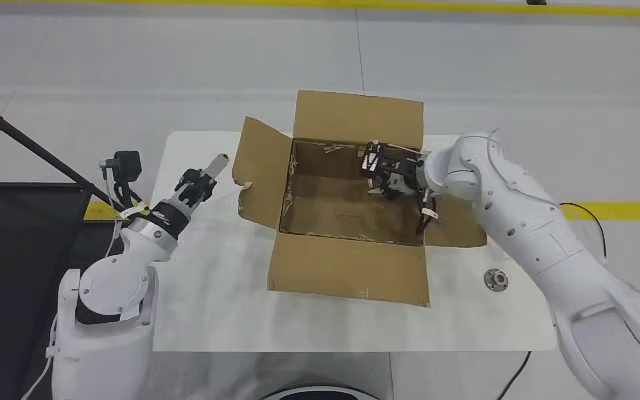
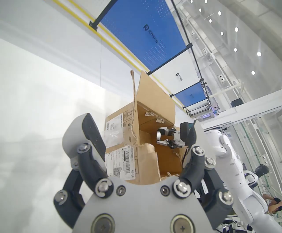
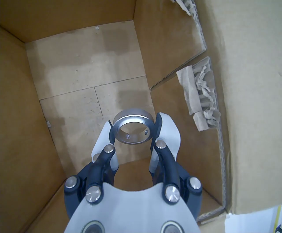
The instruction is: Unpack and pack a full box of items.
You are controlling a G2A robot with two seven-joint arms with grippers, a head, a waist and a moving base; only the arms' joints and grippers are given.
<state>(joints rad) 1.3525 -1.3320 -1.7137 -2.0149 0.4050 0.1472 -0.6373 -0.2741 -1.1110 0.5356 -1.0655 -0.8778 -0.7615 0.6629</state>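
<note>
Pinching metal ring (image 3: 141,135) between right gripper (image 3: 133,128) fingers (image 3: 169,130), inside open cardboard box (image 1: 345,268), near its right wall. Holding left gripper (image 2: 138,125) over table (image 1: 210,290) just beside box's left flap, fingers (image 2: 88,130) spread, gripping nothing. Plus small round metal part (image 1: 494,279) on table, right of box.

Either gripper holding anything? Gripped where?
Right gripper pinches a metal ring by its outer rim, inside the box. Left gripper is open, empty.

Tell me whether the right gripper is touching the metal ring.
Touching. In the right wrist view both fingers of the right gripper press opposite sides of the metal ring.
</note>
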